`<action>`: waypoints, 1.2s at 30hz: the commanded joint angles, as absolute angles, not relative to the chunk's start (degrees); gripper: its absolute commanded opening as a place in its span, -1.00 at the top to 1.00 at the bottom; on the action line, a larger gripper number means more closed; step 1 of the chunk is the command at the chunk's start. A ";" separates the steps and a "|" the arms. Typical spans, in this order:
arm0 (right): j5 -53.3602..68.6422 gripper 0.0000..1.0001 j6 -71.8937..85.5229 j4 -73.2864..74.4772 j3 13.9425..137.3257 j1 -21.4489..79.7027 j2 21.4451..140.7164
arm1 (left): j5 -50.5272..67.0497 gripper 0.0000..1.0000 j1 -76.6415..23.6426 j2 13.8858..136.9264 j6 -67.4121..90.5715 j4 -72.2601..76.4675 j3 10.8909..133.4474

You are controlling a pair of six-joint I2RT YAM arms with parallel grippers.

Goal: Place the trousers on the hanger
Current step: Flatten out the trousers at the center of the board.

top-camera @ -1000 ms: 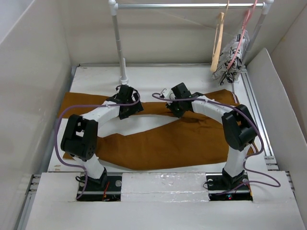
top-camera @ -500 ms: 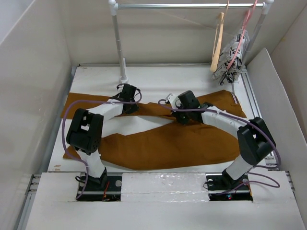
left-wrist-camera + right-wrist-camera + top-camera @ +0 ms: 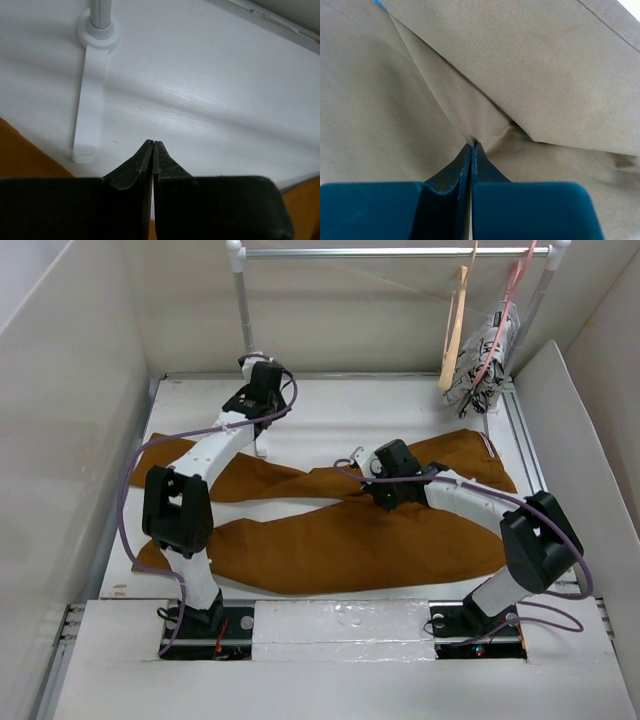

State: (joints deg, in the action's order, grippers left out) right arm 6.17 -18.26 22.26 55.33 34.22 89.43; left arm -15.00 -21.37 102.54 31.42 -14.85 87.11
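Right gripper [image 3: 471, 145] first: jaws pressed together on a small ridge of the trousers [image 3: 330, 540], with creases in the cloth running in to the tips. Nearest the arm bases, spread flat on the white table [image 3: 340, 410], the rust-brown trousers, reaching from the left side almost to the right. At the left, two legs parted in a narrow V with bare table between; at the far right, the wider waist end with a thin pale trim. About mid-table, on the far leg near where the two meet, the right gripper's pinch. Farther back and to the left, the left gripper [image 3: 152, 145], jaws closed tight with nothing between them, over bare table beyond the trousers. Just beside its tips in the wrist view, the white foot [image 3: 90, 110] of a rack post [image 3: 100, 12]. Farthest off, up on the metal rail [image 3: 380, 252] at the right, the tan wooden hanger [image 3: 456, 325] on its hook, well apart from the trousers and both grippers. Just beside it, a pink hanger [image 3: 512, 290] with a black-and-white patterned cloth [image 3: 480, 365].
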 commanded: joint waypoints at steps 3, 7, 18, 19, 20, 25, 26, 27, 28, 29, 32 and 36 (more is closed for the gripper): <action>6.23 1.00 -18.11 23.56 59.76 34.10 91.57 | -15.47 0.77 -25.48 98.64 25.49 -23.65 81.42; 9.14 1.00 -17.84 22.33 61.43 32.26 92.11 | -13.98 -0.24 -24.36 84.92 28.81 -20.48 64.02; 12.13 1.00 -18.90 22.41 59.86 31.20 90.53 | -13.62 -0.69 -13.99 56.27 71.77 -8.45 31.12; 12.22 1.00 -18.90 22.50 59.42 31.20 90.18 | -14.49 -0.69 -12.50 56.16 73.20 -8.35 30.33; 12.56 1.00 -18.72 22.41 58.46 31.20 89.31 | -12.33 -0.71 -8.22 57.47 74.17 -7.48 29.02; 13.36 1.00 -18.37 21.36 55.55 31.20 87.89 | -7.29 -0.68 -0.53 64.50 74.62 -4.22 28.47; 13.53 1.00 -18.28 21.27 55.37 31.20 87.72 | -7.12 -0.67 -0.53 65.38 74.18 -3.35 29.09; 13.80 1.00 -18.28 21.27 55.20 31.20 87.45 | -6.77 -0.62 -0.53 67.39 74.18 -1.86 29.44; 13.80 1.00 -18.37 21.10 55.11 31.20 87.28 | -5.55 -0.60 -0.53 68.46 74.27 -1.24 29.62; 13.71 1.00 -18.37 21.18 54.85 31.20 87.10 | -5.19 -0.57 -0.53 69.51 74.09 -0.53 30.23; 13.19 1.00 -18.37 21.27 54.93 31.20 86.49 | -4.49 -0.38 -0.53 73.03 74.44 -0.44 31.11; 12.75 1.00 -18.37 21.71 55.46 30.67 85.70 | -5.45 0.48 -0.53 75.14 73.39 1.58 30.85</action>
State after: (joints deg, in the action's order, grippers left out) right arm 12.45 -18.28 22.20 55.22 31.44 88.27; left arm -5.34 -0.62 74.35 73.95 -0.38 29.98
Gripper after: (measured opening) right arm 0.012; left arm 0.338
